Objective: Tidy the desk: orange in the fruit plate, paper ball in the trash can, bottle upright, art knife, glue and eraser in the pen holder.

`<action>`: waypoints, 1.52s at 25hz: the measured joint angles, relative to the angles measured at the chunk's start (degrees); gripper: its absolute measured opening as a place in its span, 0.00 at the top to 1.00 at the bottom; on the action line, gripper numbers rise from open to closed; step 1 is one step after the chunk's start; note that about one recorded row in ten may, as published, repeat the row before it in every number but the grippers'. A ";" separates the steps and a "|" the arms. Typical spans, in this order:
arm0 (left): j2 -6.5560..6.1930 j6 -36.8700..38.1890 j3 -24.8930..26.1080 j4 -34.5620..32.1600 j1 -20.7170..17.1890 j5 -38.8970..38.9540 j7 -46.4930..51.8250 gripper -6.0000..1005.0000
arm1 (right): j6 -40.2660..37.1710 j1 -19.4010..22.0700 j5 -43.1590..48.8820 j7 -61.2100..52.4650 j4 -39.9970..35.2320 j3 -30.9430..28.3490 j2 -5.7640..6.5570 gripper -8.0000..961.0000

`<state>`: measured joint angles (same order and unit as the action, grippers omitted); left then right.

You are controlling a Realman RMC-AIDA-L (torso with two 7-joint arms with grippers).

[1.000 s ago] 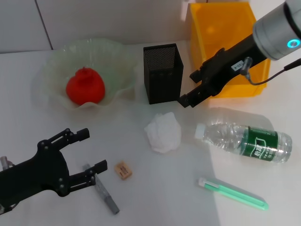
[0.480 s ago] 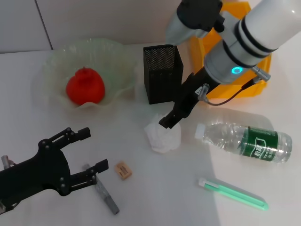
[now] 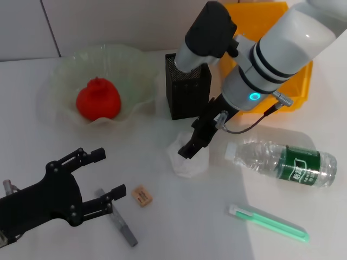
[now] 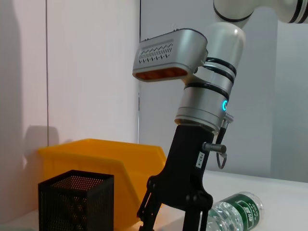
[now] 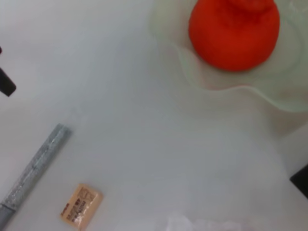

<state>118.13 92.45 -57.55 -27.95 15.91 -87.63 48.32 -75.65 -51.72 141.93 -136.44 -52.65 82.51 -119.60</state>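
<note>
Paper ball [image 3: 188,156] is sitting mid-tabletop, just in front of the pen holder [image 3: 187,84], and the right pincer [image 3: 191,148] is poking into its top; its fingers stand well open. A shallow bite risks the wad slipping before reaching the trash can [image 3: 271,54]. Left pincer [image 3: 100,173] is hanging spread near the front left corner beside the eraser [image 3: 141,195].
</note>
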 joint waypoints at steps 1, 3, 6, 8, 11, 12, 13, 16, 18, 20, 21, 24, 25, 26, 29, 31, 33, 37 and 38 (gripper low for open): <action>0.00 0.00 -0.01 0.02 0.00 0.00 -0.01 0.16 | 0.60 -0.20 -0.30 -0.01 0.72 0.46 0.00 0.27; 0.00 0.00 -0.01 0.02 0.00 0.00 -0.01 0.16 | 1.77 -0.57 -1.11 -0.01 2.37 1.86 -0.01 0.27; 0.00 -0.06 -0.05 0.08 0.00 0.00 -0.03 0.16 | 3.09 -0.96 -1.86 -0.03 4.21 3.39 -0.03 0.27; 0.00 -0.08 -0.14 0.09 0.00 0.00 -0.06 0.16 | 3.56 -1.06 -2.02 -0.03 4.95 3.79 -0.10 0.27; 0.00 -0.14 -0.16 0.15 -0.06 0.00 -0.12 0.17 | 3.78 -1.09 -2.74 -0.05 5.39 4.54 -0.19 0.27; 0.00 -0.16 -0.13 0.17 -0.09 0.00 -0.12 0.17 | 3.66 -1.09 -3.02 -0.10 5.40 4.78 -0.19 0.27; 0.00 -0.18 -0.03 0.19 -0.21 0.00 -0.13 0.17 | 3.46 -1.08 -3.16 -0.22 5.39 4.92 -0.19 0.27; 0.02 -0.14 0.06 0.20 -0.32 0.00 -0.15 0.17 | 2.04 -1.07 -3.22 -0.73 5.06 4.96 -0.07 0.28; 0.04 -0.09 0.06 0.20 -0.34 0.00 -0.15 0.17 | 0.99 -1.04 -3.14 -0.94 4.71 4.71 0.11 0.28; 0.07 -0.07 0.06 0.19 -0.44 0.00 -0.16 0.17 | 0.67 -0.94 -2.93 -1.15 4.46 4.72 0.19 0.32; 0.07 -0.09 0.05 0.19 -0.46 0.00 -0.16 0.17 | 0.57 -0.87 -2.87 -1.21 4.46 4.82 0.22 0.36; 0.08 -0.14 0.02 0.19 -0.46 0.00 -0.16 0.17 | 0.22 -0.65 -2.82 -1.32 4.21 4.75 0.24 0.48; 0.08 -0.19 -0.05 0.25 -0.46 0.00 -0.16 0.17 | -0.06 -0.56 -2.81 -1.39 3.92 4.64 0.25 0.52; 0.09 -0.19 -0.04 0.25 -0.45 0.00 -0.16 0.17 | -0.31 -0.48 -2.80 -1.49 3.45 4.53 0.28 0.53; 0.09 -0.18 0.07 0.27 -0.44 0.00 -0.16 0.17 | -2.21 0.40 -2.29 -2.07 0.73 3.25 0.41 0.56; 0.09 -0.17 0.10 0.27 -0.44 0.00 -0.16 0.17 | -3.78 1.27 -1.41 -2.23 -1.63 1.71 0.42 0.58; 0.09 -0.17 0.10 0.27 -0.44 0.00 -0.16 0.17 | -5.62 2.40 -0.50 -2.40 -4.81 -0.13 0.42 0.60; 0.09 -0.14 0.06 0.27 -0.44 0.00 -0.22 0.17 | -9.86 5.22 2.68 -3.29 -14.88 -5.42 0.45 0.60; 0.09 -0.14 0.06 0.27 -0.44 0.00 -0.22 0.17 | -10.78 6.01 4.00 -3.80 -18.07 -7.10 0.45 0.60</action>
<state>118.22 92.31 -57.49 -27.68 15.47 -87.63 48.10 -86.43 -45.71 145.93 -140.24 -70.73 75.41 -119.15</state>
